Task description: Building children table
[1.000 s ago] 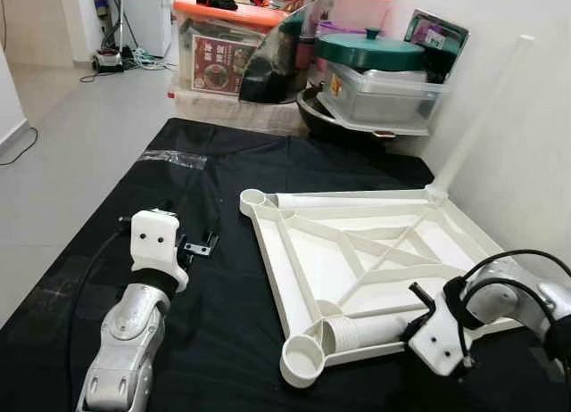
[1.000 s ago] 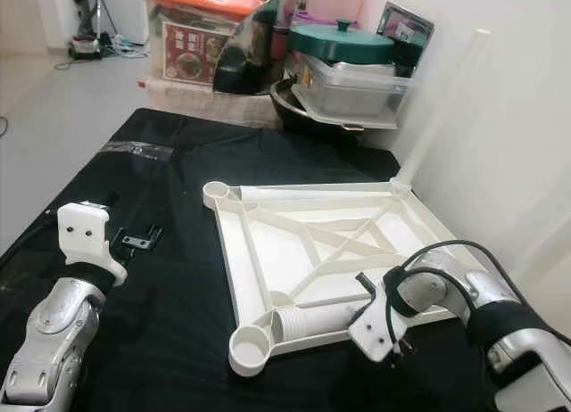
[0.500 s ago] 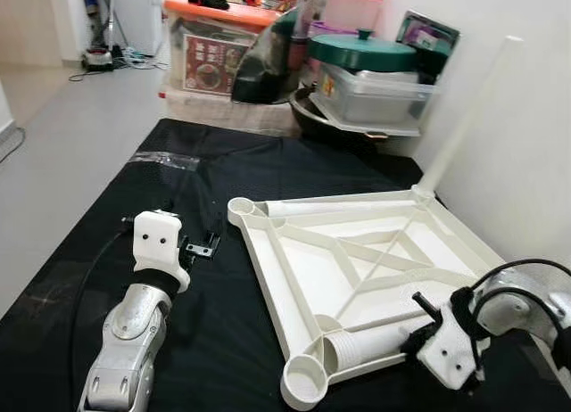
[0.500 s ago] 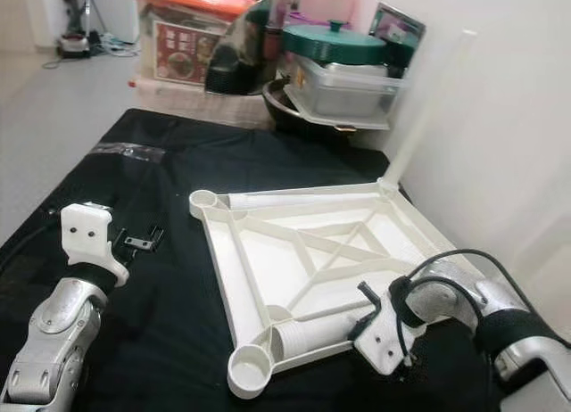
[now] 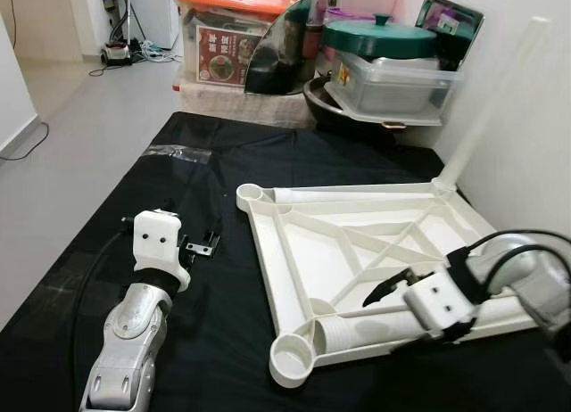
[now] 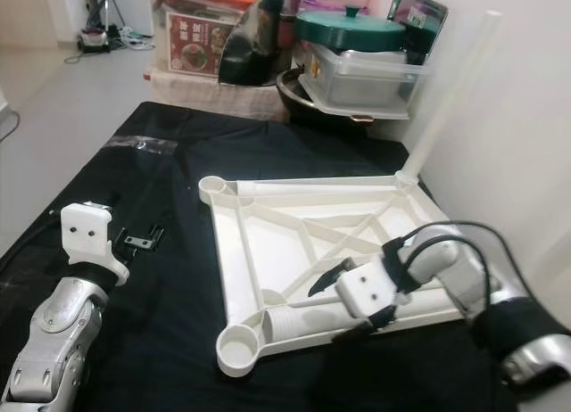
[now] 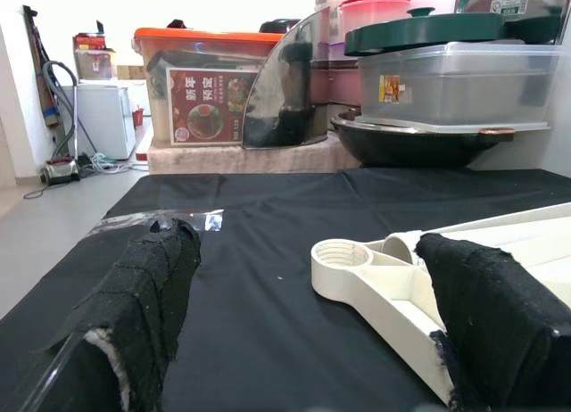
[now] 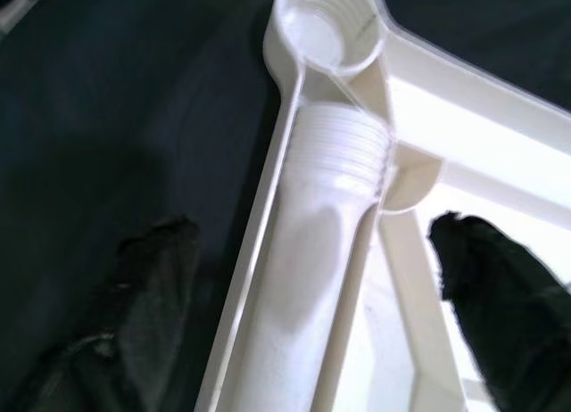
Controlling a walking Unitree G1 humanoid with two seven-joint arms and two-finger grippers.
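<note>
Right tool (image 5: 397, 316): spread wide, straddling the loose leg (image 8: 312, 403), gripping nothing.
Leg: lies along the near rail of the upturned tabletop (image 5: 312, 260), threaded end toward the corner socket (image 5: 291, 358).
Left tool (image 7: 303, 341): unclenched, empty, farther off.

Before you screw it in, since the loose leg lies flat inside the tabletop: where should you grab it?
Grip the loose leg on its smooth shaft behind the threads, from above, fingers astride it. The right gripper, open, hovers there already; the tabletop rim runs close along one side.
</note>
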